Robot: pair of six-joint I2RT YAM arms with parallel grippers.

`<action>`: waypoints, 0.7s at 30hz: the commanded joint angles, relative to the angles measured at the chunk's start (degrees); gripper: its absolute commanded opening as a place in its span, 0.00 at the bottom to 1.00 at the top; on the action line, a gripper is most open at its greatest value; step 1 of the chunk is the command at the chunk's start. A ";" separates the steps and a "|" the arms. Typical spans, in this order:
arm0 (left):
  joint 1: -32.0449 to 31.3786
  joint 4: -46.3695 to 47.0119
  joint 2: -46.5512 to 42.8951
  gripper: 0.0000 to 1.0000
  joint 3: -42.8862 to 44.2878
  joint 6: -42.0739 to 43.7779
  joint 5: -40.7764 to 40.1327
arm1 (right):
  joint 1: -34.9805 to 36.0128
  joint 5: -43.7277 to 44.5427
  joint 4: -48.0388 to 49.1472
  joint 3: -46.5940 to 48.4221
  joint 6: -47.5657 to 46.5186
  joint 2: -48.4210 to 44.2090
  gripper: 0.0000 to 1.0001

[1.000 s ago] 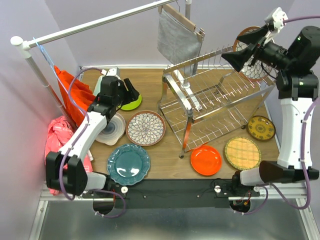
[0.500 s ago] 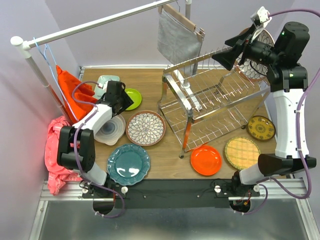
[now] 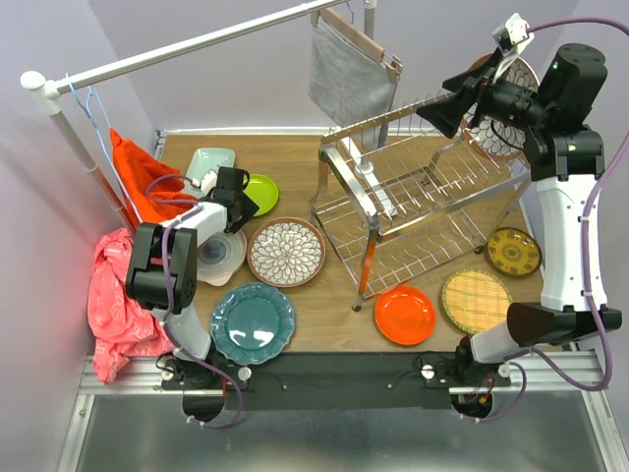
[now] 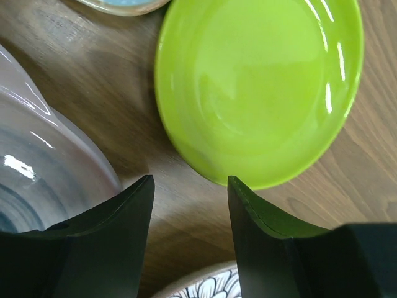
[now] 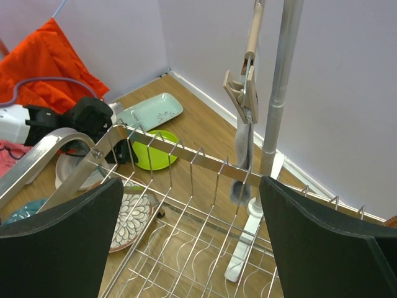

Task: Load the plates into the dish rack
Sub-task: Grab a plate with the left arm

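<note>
Left wrist: glossy round lime-green plate [image 4: 260,87] beyond matte black left end effector [image 4: 190,181], empty, agape; right end effector [image 5: 190,182] likewise.

Eight plates [image 3: 286,252], one dish rack [image 3: 346,172]

Both arms are the same build: chunky white shells on the long links and black housings at the joints. The left arm [image 3: 195,216] and right arm [image 3: 562,246] each trail a thin purple cable [image 3: 588,275]. The left gripper [image 4: 189,186] and right gripper [image 5: 191,183] are matte black with broad wedge-shaped fingers. There's a tiny green light [image 3: 553,67] on the right arm's upper black housing, and a small white camera block [image 3: 513,29] near its wrist.
</note>
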 commanded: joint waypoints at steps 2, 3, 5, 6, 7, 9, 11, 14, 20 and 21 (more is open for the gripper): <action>0.84 2.19 2.27 0.56 0.81 -2.44 -4.68 | 0.15 1.42 -0.32 -0.01 1.18 -0.15 0.99; 1.02 2.45 2.97 0.56 0.81 -2.52 -4.76 | 0.15 1.33 -0.32 -0.01 1.27 -0.24 0.99; 1.37 2.89 3.85 0.54 1.16 -2.17 -4.85 | 0.24 1.24 -0.06 -0.19 1.53 -0.32 0.99; 1.46 2.98 4.73 0.54 1.51 -2.17 -4.85 | 0.15 1.24 0.03 -0.28 1.62 -0.50 0.99; 1.54 3.24 5.17 0.51 1.69 -2.17 -4.85 | 0.15 1.24 0.12 -0.19 1.71 -0.59 0.99; 1.81 3.51 6.05 0.46 2.04 -2.08 -4.68 | 0.15 1.24 0.03 -0.28 1.71 -0.76 0.99; 2.16 4.21 6.58 0.42 2.13 -2.00 -4.50 | 0.15 1.24 0.21 -0.54 1.71 -1.03 0.99; 2.34 4.65 7.46 0.33 3.01 -1.56 -4.33 | 0.24 1.24 0.21 -0.63 1.79 -1.29 0.99; 3.13 6.14 6.94 0.06 4.24 1.34 -3.01 | 0.15 1.51 0.29 -0.81 1.71 -1.55 0.99; 3.21 6.32 6.24 0.02 4.50 1.78 -2.66 | 0.15 1.51 0.29 -0.89 1.79 -1.56 0.99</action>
